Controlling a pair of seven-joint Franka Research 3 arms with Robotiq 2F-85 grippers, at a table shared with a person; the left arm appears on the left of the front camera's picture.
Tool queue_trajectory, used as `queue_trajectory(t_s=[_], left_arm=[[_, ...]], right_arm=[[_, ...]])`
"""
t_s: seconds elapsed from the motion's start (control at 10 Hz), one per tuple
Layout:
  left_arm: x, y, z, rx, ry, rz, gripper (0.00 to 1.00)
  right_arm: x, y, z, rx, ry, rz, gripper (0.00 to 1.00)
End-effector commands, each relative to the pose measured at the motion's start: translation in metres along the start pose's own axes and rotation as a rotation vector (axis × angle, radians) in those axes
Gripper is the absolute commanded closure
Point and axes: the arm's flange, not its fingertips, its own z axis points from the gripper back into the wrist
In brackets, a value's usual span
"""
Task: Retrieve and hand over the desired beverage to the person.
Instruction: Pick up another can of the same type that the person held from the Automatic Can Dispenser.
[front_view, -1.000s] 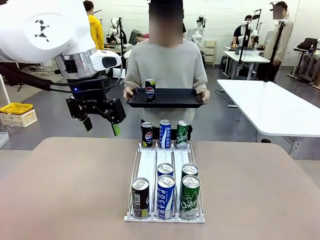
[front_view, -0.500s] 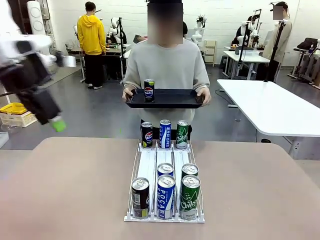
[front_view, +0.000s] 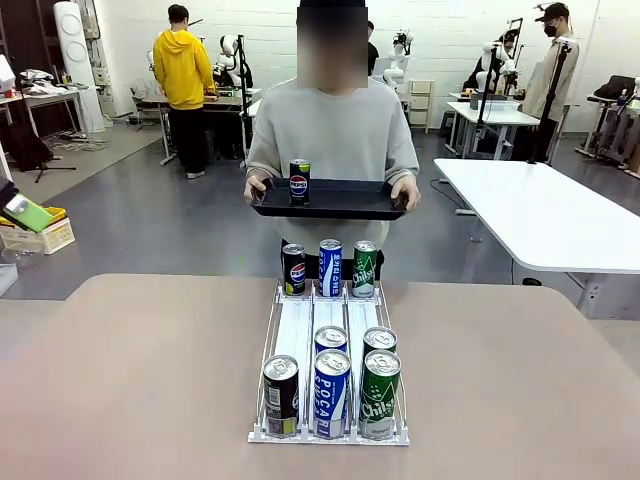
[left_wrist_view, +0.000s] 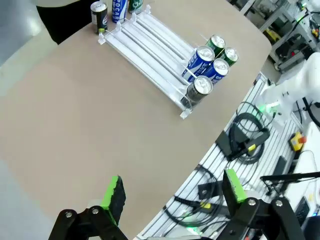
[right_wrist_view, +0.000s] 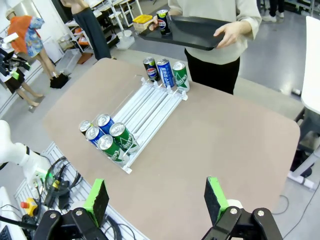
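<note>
Left tool: fingers apart, empty, high above the tabletop. Right tool: likewise apart and empty, over the near edge.

Rack mid-tabletop: three cans at its near end, two just behind, three at the far end.

Beyond it the person holds a black tray; a Pepsi can stands upright on it.

Judgement: handover looks complete. Next: keep both tools clear and await any further request.

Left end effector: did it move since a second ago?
Yes. In the front view the left end effector swung left, away from the can rack on the table, out to the picture's left edge.
</note>
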Motion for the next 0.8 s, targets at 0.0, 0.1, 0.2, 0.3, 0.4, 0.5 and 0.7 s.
queue_trajectory(t_s=[0.0,0.1,0.2,0.3,0.4,0.5,0.7], left_arm=[[0.007,-0.002,0.019,-0.043,-0.053,-0.016,0.0],[0.013,-0.001,0.032,-0.072,-0.077,-0.028,0.0],[0.023,0.005,0.041,-0.082,-0.083,-0.055,0.0],[0.021,0.007,0.043,-0.074,-0.074,-0.059,0.0],[0.017,0.008,0.042,-0.083,-0.06,-0.059,0.0],[0.02,0.013,0.042,-0.1,-0.045,-0.061,0.0],[0.02,0.003,0.043,-0.061,-0.056,-0.039,0.0]], right_arm=[[0.001,-0.001,-0.001,0.019,-0.003,0.006,0.0],[0.001,-0.001,-0.001,0.019,-0.003,0.006,0.0],[0.001,-0.001,-0.001,0.019,-0.003,0.006,0.0],[0.001,-0.001,-0.001,0.019,-0.003,0.006,0.0],[0.001,-0.001,-0.001,0.019,-0.003,0.006,0.0],[0.001,-0.001,-0.001,0.019,-0.003,0.006,0.0],[0.001,-0.001,-0.001,0.019,-0.003,0.006,0.0]])
